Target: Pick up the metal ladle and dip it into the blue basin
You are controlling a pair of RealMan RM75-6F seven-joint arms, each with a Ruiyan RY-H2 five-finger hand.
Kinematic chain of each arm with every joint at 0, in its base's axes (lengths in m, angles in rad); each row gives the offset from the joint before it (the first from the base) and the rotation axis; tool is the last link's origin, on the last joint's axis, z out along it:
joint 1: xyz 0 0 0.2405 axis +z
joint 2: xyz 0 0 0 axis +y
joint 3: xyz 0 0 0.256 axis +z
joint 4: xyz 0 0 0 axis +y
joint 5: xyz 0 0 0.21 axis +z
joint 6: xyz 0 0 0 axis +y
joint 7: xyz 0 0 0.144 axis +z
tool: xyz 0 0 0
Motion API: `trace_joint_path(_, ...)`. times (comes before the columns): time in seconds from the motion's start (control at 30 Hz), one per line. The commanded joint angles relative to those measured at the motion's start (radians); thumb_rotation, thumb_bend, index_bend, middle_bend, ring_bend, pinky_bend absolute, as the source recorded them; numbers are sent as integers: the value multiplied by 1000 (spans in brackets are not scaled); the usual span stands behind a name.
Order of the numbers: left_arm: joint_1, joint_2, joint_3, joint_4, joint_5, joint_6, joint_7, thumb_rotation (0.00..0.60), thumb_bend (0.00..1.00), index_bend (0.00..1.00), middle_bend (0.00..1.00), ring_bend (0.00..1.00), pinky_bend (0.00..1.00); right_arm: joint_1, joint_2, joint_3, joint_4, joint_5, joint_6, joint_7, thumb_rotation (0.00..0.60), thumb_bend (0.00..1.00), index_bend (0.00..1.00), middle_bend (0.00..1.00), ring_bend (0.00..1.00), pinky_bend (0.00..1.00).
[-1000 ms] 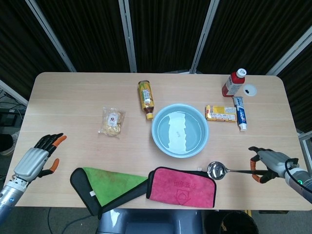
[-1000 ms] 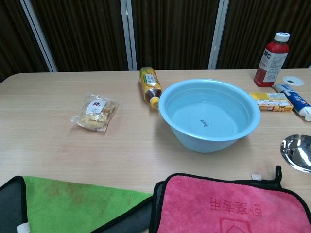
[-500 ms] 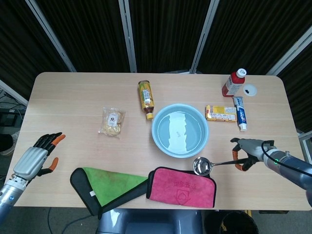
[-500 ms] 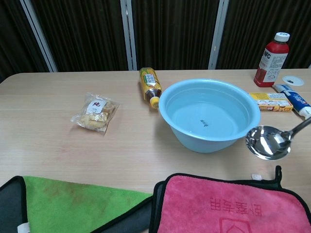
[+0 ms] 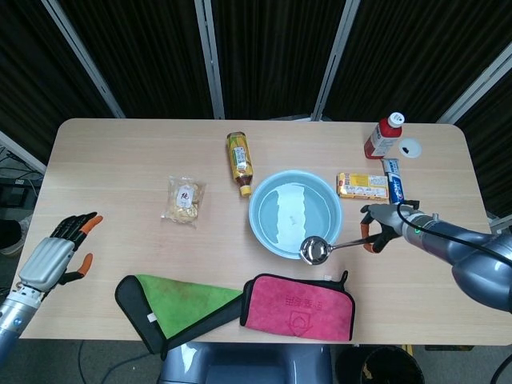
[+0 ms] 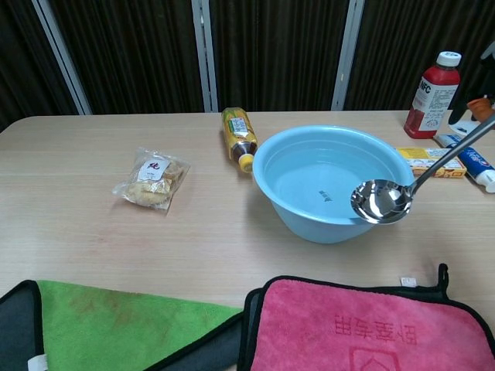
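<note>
The right hand (image 5: 382, 227) grasps the handle end of the ladle (image 5: 315, 250), which is held in the air with its bowl at the basin's (image 5: 268, 240) 5 o'clock rim; in the chest view the bowl (image 6: 380, 202) hangs in front of the basin's near right wall (image 6: 309, 224), outside it, the handle slanting up to the right edge. The basin holds water and sits at the table's (image 5: 128, 160) centre.

Around the basin: a yellow bottle (image 5: 239, 162) lies at its 11 o'clock, cap just beside the rim. A snack bag (image 5: 183, 200) lies at 9 o'clock, well apart. A yellow box (image 5: 362, 186) lies at 2 o'clock, near the rim, with a toothpaste tube (image 5: 392, 172) beside it, partly hidden by the right hand. A red bottle (image 5: 385, 135) stands further toward 1 o'clock, a small cap (image 5: 410, 146) next to it. A pink cloth (image 5: 298, 306) lies at 6 o'clock on the near edge, a green cloth (image 5: 180, 300) at 7 o'clock.

The left hand (image 5: 53, 258) hovers over the table just inside its left edge, fingers extended, holding nothing.
</note>
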Motion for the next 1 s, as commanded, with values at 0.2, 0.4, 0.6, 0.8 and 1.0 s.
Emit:
trace_joint_path(0.2,-1,1,-6,4,-13,-8,-5,600,588,0,0,0,0,105,-76,-53,61,1,-23,79,600,461,644,17,0,0)
trace_joint_path(0.4,-3,2,-9,6,-24,-16,-8,600,588,0,0,0,0,149,-140,-64,121,17,-36,113,600,461,644,21,0,0)
trace_joint_path(0.6,-6,0,-17,13,-42,-31,-10,600,587,0,0,0,0,165,-224,-68,213,36,-53,126,600,460,644,21,0,0)
trace_joint_path(0.8,-12,-6,-21,17,-56,-47,1,600,587,0,0,0,0,161,-312,-60,320,54,-87,112,600,461,644,21,0,0)
trace_joint_path(1.0,-17,-16,-26,24,-77,-68,24,600,587,0,0,0,0,127,-391,-28,424,76,-110,68,600,461,644,21,0,0)
